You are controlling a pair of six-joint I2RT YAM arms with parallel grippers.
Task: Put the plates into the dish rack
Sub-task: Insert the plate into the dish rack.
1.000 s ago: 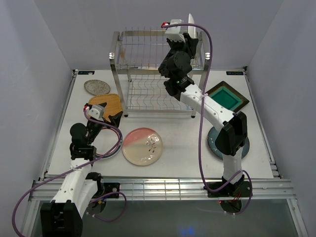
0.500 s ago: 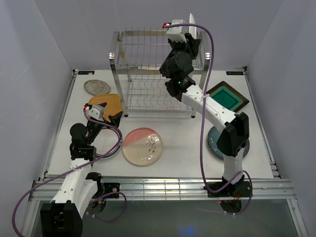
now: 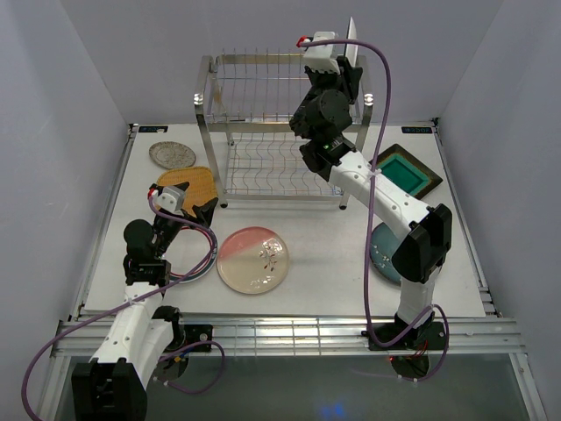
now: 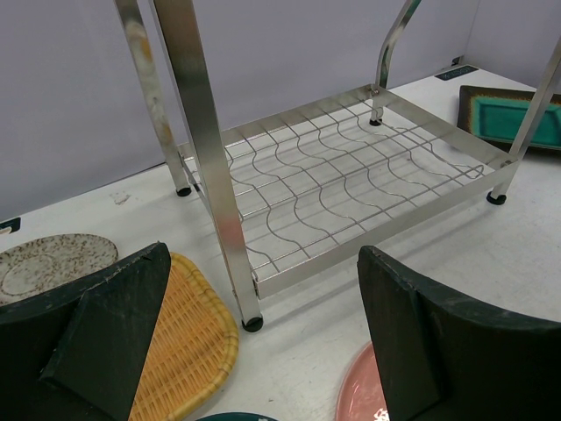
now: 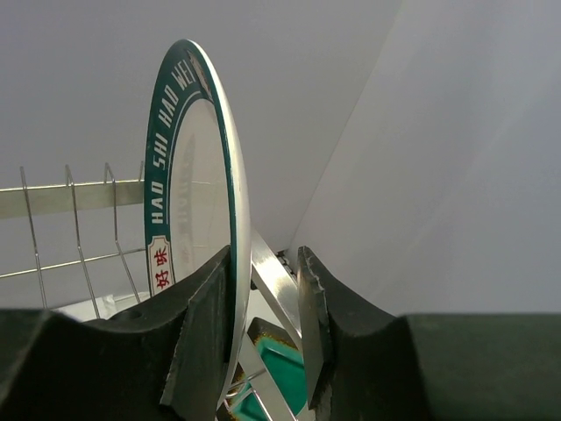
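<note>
The steel dish rack (image 3: 263, 114) stands at the back centre. My right gripper (image 3: 344, 77) is at the right end of its top tier, around the upright green-rimmed white plate (image 3: 351, 37). In the right wrist view the plate (image 5: 197, 193) rests against the left finger (image 5: 206, 316); the right finger (image 5: 311, 307) stands apart, so the gripper (image 5: 263, 263) is open. My left gripper (image 3: 195, 206) is open and empty above the table between the yellow woven plate (image 3: 200, 181) and the pink-cream plate (image 3: 252, 259).
A silver-grey plate (image 3: 172, 155) lies at the back left. A brown square plate with a teal centre (image 3: 401, 171) lies right of the rack. A blue-rimmed plate (image 3: 379, 250) is partly under the right arm. A dark-rimmed white plate (image 4: 232, 417) is under the left gripper.
My right gripper and the green-rimmed plate have shifted right and slightly up along the rack's top tier. The left arm has not moved.
</note>
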